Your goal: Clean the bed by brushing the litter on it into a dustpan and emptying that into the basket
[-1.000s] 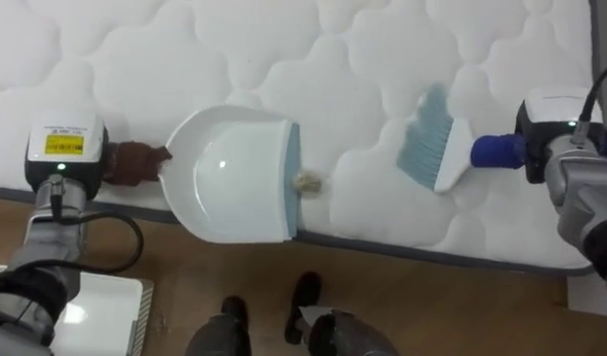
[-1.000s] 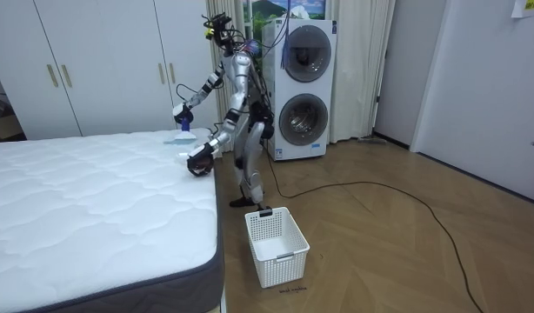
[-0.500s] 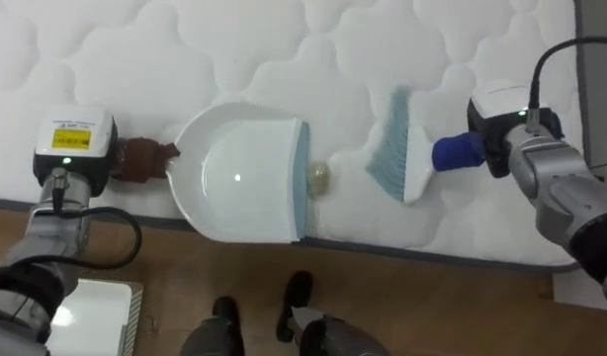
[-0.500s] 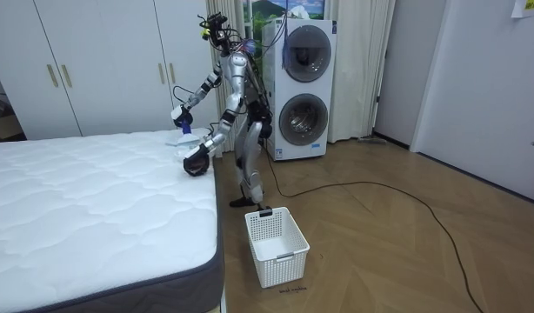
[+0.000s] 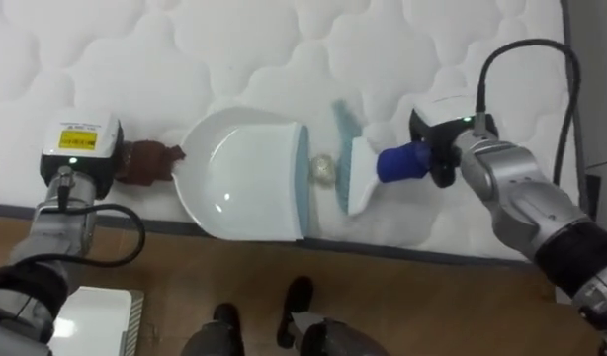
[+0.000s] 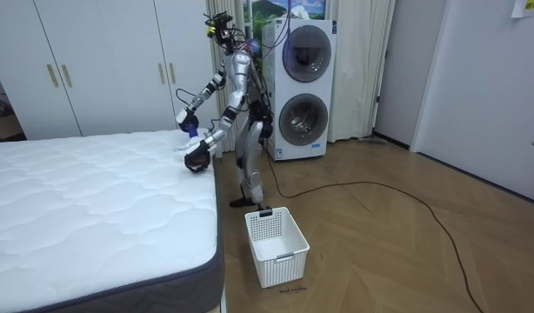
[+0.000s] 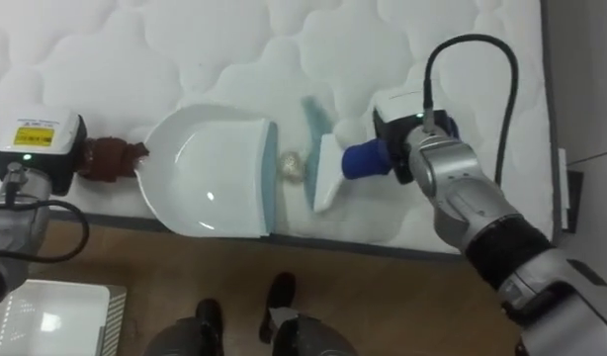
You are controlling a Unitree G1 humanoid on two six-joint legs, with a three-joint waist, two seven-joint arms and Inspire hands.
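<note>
Right hand [image 5: 444,148]: you have it closed round the blue handle of the brush [image 5: 359,178], whose head stands on the bed [image 5: 135,59] just beside the scrap [image 5: 323,170].
Scrap: a small, pale, crumpled ball lying on the mattress between the brush and the lip of the dustpan [image 5: 239,178]. It is right at the lip but not in the pan yet.
Dustpan: white, lying flat at the bed's near edge with its mouth facing the brush and nothing inside.
Left hand [image 5: 81,148]: you have it curled on the dustpan's handle.
Bed: quilted white mattress, with no other litter that you can make out near the work.
Progress: by my reading you are at the last push of this sweep. The scrap has to cross the lip, and then the pan needs emptying.
Eye views: these give you the scrap and how it sits at the lip.
Room view: this gives you the robot standing at the bed's corner and leaning over it. A white basket [image 6: 277,246] sits on the floor [image 6: 380,235] to its left, a likely place for the sweepings.
</note>
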